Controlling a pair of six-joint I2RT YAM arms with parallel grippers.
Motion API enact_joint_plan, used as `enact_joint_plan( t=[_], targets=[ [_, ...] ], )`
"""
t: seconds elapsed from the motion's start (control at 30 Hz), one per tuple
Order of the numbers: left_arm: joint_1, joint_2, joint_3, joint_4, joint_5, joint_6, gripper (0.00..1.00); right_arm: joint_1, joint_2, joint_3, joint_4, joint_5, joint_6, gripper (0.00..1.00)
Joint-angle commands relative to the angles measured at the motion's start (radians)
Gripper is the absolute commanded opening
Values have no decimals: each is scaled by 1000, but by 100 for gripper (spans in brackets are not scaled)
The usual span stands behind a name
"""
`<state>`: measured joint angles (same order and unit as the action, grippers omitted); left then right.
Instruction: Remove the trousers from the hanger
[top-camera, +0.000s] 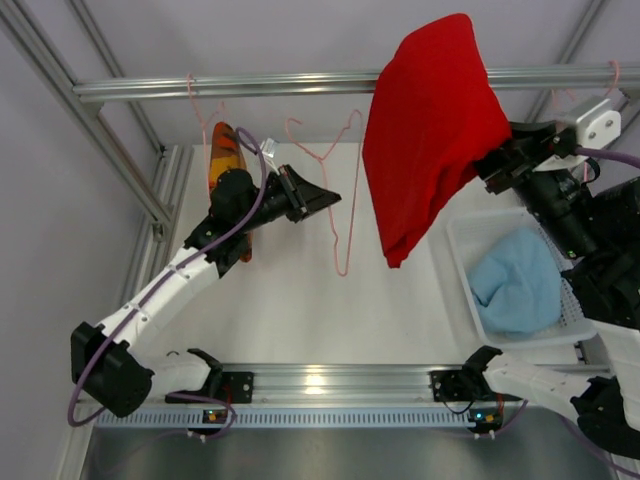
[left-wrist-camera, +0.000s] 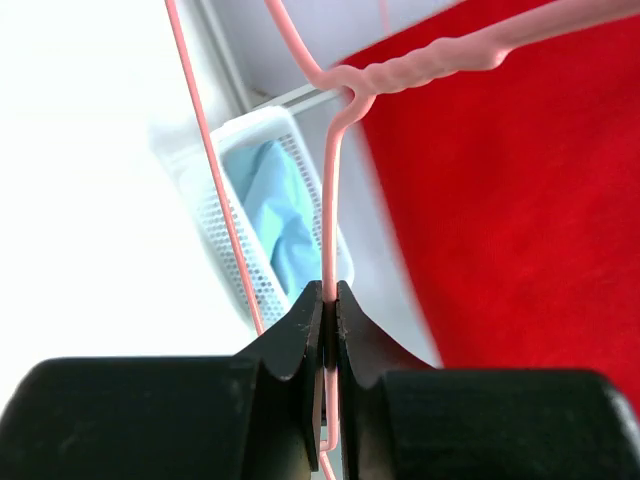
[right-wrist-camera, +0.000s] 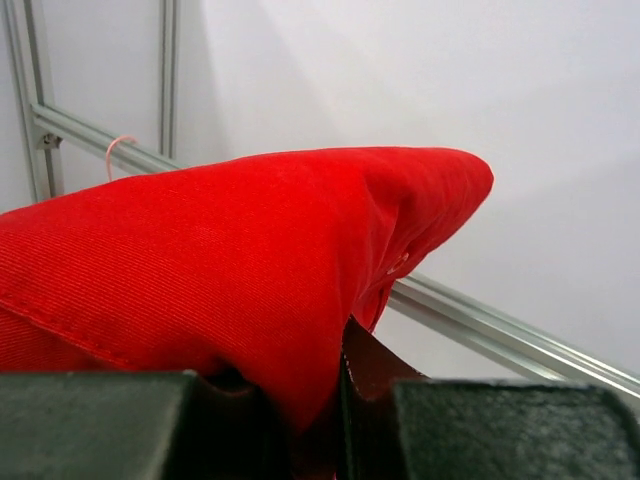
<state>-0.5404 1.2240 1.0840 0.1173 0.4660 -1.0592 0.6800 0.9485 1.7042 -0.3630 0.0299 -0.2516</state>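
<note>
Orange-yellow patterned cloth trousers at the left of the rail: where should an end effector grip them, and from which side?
Probably the hanging lower edge of the orange-yellow patterned cloth trousers, pinched across the fold from the table-centre side: they drape narrow and vertical, and the aluminium frame bar crowds their outer side. The left arm hides much of them.
</note>
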Motion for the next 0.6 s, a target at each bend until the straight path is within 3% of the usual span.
enact_joint_plan(
  t=[0.0, 0.23, 0.57],
  targets=[
    [-9, -1, -19, 38, -26, 11, 0, -19, -28, 77, 236, -12, -15, 0],
    [-10, 8, -18, 35, -23, 24, 0, -49, -77, 86, 207, 45, -136, 0],
    [-16, 25, -3, 51, -7, 13, 0, -258, -263, 69, 29, 273, -359, 0]
  ],
)
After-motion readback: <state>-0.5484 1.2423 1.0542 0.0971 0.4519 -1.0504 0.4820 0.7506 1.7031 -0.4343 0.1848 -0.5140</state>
